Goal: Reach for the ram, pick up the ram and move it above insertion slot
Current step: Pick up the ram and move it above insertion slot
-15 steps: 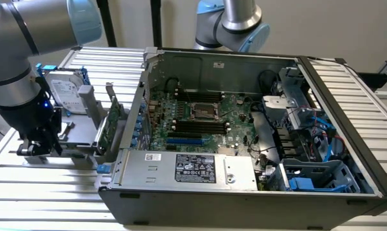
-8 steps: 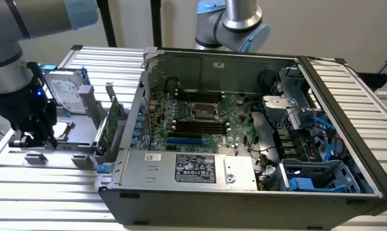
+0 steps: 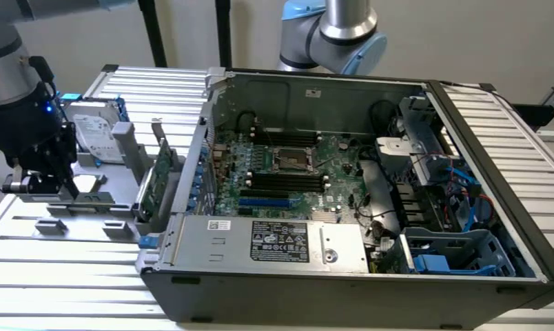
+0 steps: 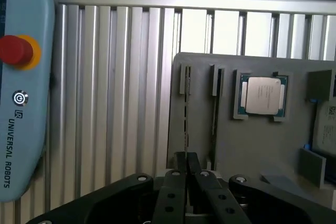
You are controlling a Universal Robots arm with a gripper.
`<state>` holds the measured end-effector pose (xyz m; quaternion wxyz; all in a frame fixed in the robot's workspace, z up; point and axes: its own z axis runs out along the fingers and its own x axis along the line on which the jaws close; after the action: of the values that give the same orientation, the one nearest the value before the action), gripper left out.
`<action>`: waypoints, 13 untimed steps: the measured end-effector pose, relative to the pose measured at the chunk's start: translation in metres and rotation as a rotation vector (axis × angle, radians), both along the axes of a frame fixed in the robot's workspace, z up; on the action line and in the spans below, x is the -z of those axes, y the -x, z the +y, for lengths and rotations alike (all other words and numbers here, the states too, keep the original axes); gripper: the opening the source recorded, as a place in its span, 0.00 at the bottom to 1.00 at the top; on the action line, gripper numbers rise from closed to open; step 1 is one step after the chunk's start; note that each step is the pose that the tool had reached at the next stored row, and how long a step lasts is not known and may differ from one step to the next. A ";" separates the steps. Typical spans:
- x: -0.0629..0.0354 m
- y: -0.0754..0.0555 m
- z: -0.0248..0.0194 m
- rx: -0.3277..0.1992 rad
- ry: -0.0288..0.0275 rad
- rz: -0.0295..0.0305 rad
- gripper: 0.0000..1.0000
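The ram (image 4: 185,109) shows edge-on as a thin dark strip held in my gripper above the grey fixture plate (image 4: 252,150). My gripper (image 4: 187,157) is over its near end, and both black fingers (image 4: 178,178) are pressed together with the strip running between them. In the exterior view my gripper (image 3: 45,185) hangs low over that grey plate (image 3: 93,214), at the exterior view's left, outside the computer case. The black memory slots (image 3: 286,181) lie on the motherboard inside the open case, well off to the exterior view's right of my gripper.
A taller green expansion card (image 3: 158,181) stands between the gripper and the case wall. A silver hard drive (image 3: 95,136) with blue rails sits behind. A processor chip (image 4: 262,96) rests on the plate. A teach pendant (image 4: 21,87) with a red button lies on the ribbed table. A second arm (image 3: 337,34) stands behind the case.
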<state>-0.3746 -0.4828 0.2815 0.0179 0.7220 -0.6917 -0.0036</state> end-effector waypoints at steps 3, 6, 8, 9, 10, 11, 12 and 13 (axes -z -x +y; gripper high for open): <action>-0.0139 -0.008 -0.0002 -0.005 -0.0066 0.0000 0.13; -0.0276 -0.016 -0.0003 -0.009 -0.0133 0.0001 0.13; -0.0367 -0.021 -0.0004 -0.012 -0.0180 0.0000 0.13; -0.0412 -0.023 -0.0004 -0.014 -0.0202 0.0001 0.13; -0.0457 -0.026 -0.0004 -0.016 -0.0225 0.0001 0.13; -0.0502 -0.029 -0.0005 -0.017 -0.0247 0.0001 0.13; -0.0549 -0.031 -0.0005 -0.019 -0.0272 0.0000 0.13; -0.0594 -0.034 -0.0006 -0.020 -0.0294 0.0000 0.13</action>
<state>-0.3404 -0.4834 0.3409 0.0074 0.7291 -0.6842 -0.0136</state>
